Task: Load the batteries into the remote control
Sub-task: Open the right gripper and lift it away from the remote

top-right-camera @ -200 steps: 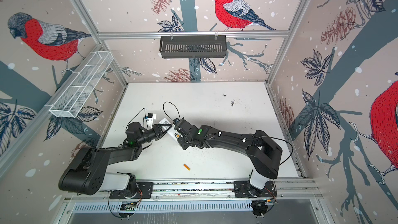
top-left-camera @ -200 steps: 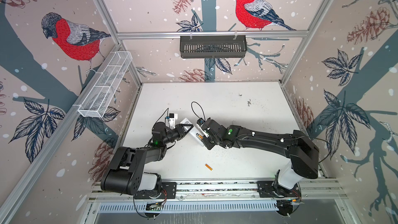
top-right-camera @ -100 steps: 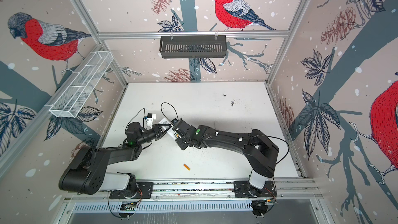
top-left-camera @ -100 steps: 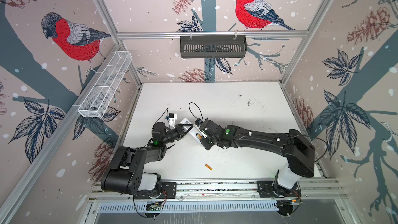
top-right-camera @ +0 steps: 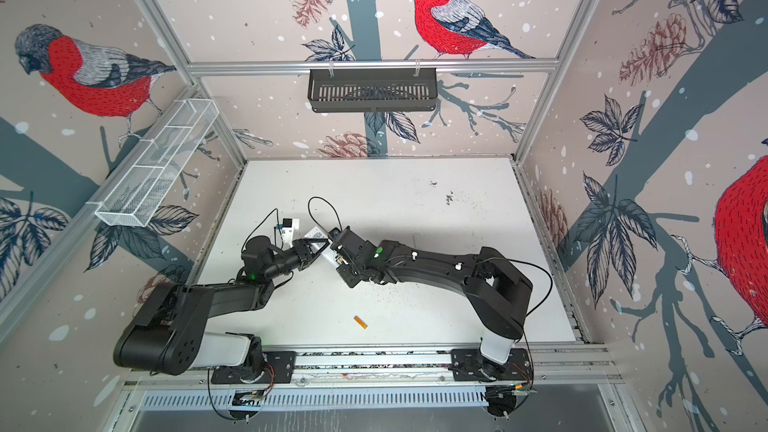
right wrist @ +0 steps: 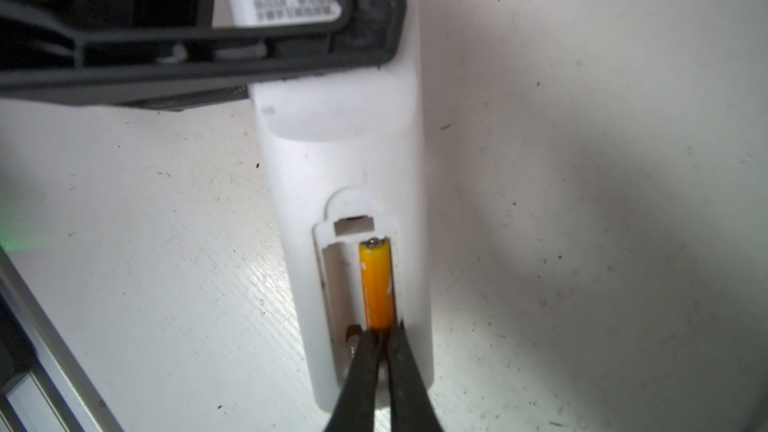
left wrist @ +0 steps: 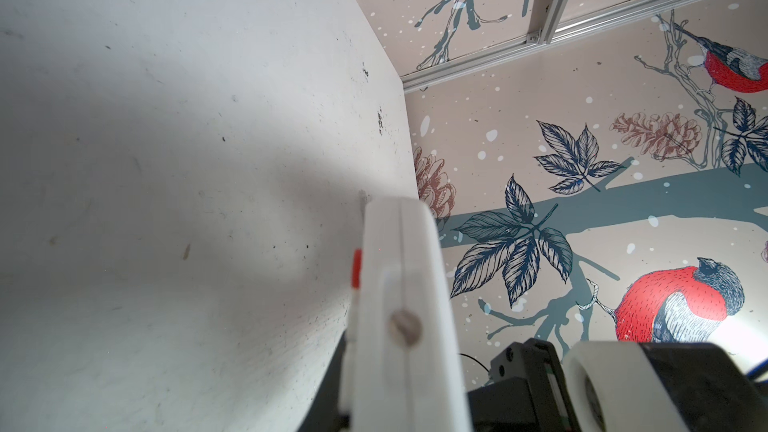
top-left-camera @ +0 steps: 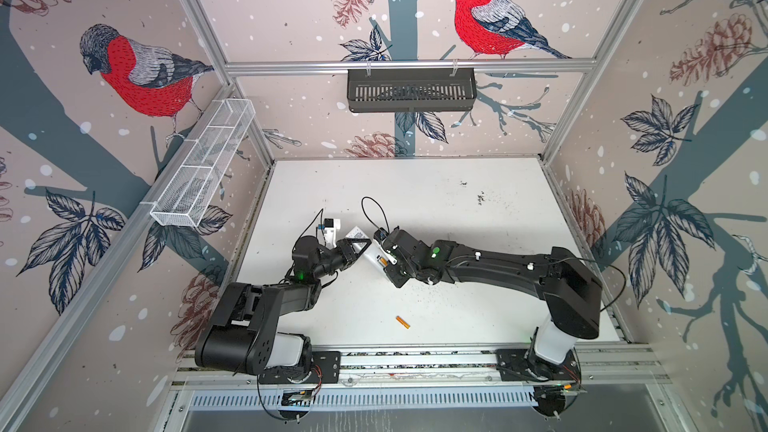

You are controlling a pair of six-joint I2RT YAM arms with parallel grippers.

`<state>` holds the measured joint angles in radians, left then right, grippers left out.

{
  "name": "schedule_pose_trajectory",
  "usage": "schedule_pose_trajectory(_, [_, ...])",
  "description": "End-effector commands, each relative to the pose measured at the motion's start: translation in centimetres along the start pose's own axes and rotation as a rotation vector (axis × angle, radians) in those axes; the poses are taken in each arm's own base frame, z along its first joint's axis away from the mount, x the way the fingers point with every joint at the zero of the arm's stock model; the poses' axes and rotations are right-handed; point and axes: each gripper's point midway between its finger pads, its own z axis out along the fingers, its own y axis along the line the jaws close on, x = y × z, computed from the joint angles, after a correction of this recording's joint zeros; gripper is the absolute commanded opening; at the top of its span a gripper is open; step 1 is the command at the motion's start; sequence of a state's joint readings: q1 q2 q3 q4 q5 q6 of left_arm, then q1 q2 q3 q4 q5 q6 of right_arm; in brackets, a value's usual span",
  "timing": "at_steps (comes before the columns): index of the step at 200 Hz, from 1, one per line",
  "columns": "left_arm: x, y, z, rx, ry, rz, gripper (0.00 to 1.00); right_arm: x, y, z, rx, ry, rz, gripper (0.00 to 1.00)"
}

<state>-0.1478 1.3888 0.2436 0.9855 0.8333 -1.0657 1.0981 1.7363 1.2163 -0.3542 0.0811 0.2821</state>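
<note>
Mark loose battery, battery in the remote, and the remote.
loose battery [top-left-camera: 402,322]: in a top view, middle of its orange body.
battery in the remote [right wrist: 377,284]: right wrist view, middle of its orange body.
remote control [right wrist: 338,151]: right wrist view, plain white back.

black basket, white wire tray, table

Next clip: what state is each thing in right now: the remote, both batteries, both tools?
remote control: back up, compartment uncovered, one slot filled, one empty.
seated battery: lying in its slot.
loose battery: lying on the table, untouched.
left tool: shut on the remote control.
right tool: shut, touching the seated battery's end.
</note>
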Motion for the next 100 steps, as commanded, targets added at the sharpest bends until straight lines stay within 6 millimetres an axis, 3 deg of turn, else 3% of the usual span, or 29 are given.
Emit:
schedule_pose_trajectory(1, [0.0,-2.1,0.0,0.086,0.027,0.05,0.0,-0.7,-0.4,-0.9,0.009,-0.032,-0.003,0.12])
schedule_pose_trajectory(33, [0.1,-1.9,0.1,0.084,0.029,0.06,0.0,-0.9,-1.2,-4.2,-0.001,-0.098,0.006,0.18])
schedule_pose_trajectory(60, [0.4,-2.3,0.3,0.097,0.045,0.09,0.0,-0.9,-1.4,-7.0,-0.052,-0.157,0.019,0.32])
schedule_pose_trajectory(100, [1.7,-4.0,1.0,0.142,0.097,0.175,0.0,0.1,-1.5,-8.1,-0.147,-0.17,0.044,0.52])
